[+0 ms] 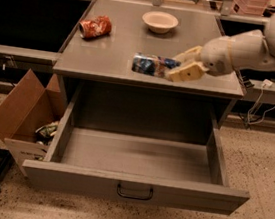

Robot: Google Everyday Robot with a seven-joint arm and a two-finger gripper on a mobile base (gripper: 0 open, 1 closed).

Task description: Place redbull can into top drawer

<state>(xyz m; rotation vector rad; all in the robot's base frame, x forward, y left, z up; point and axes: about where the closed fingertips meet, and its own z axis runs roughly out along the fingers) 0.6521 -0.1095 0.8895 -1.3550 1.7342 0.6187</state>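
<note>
The redbull can (152, 65), blue and silver, is held on its side just above the front part of the grey counter top (108, 62). My gripper (179, 68) comes in from the right on the white arm and is shut on the can's right end. The top drawer (134, 188) is pulled fully open below the counter, its grey inside bare, with a small dark handle (134, 192) centred on its front panel. The can is above the counter, behind the drawer opening.
A crushed red-orange can (95, 27) lies at the counter's left back. A cream bowl (160, 21) stands at the back centre. An open cardboard box (26, 112) with rubbish sits on the floor left of the drawer. Cables hang at the right.
</note>
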